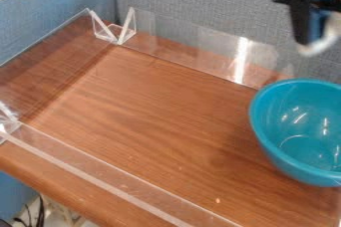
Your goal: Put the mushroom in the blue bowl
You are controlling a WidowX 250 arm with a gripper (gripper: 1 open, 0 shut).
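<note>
High at the right edge of the camera view, my dark gripper [313, 24] hangs in the air, blurred by motion. It is shut on the mushroom [317, 42], which shows as a pale cream blob below the fingers; its cap is not clear. The teal-blue bowl [273, 121] rests on the wooden table at the right, upright and with nothing inside. The gripper and mushroom are above the bowl's far rim, well clear of it.
Low clear acrylic walls [80, 166] border the brown wooden table [147, 112]. A clear folded stand [114, 27] sits at the back left, and a clear panel [240, 57] stands at the back. Behind is a blue-grey partition.
</note>
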